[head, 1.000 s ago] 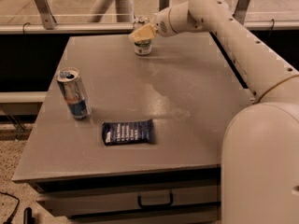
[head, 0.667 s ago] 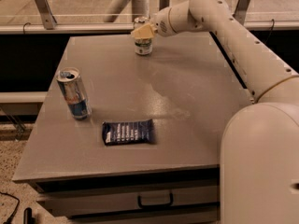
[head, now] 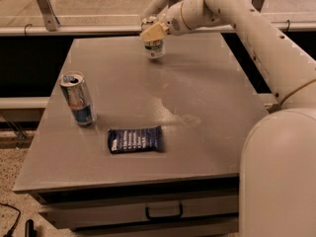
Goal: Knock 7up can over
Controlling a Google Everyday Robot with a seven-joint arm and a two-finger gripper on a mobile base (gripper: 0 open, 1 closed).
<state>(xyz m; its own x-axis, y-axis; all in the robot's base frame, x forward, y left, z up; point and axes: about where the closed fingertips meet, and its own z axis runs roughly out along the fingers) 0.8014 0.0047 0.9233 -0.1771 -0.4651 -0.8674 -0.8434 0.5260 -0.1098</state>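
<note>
- At the far edge of the table [head: 207,147], left of its middle, the 7up can [head: 155,49] is held tilted over the grey top.
- Its lower half shows pale with green lettering; the upper half is partly hidden.
- Gripper [head: 152,33]: positioned at the upper part of the 7up can, with a cream-coloured part lying across the side of the can that faces the camera.
- Gripper state: it is clamped on the can.
- Arm [head: 247,23]: white, reaching in from the right and front, across the far right corner of the table.
- Near the left edge, well apart from the 7up can, a taller blue-and-silver can [head: 78,98] stands upright.
- Towards the front of the table, just right of that can, a dark blue packet [head: 135,139] lies flat.
- Below the front edge, a drawer with a dark handle [head: 163,214] is closed.
</note>
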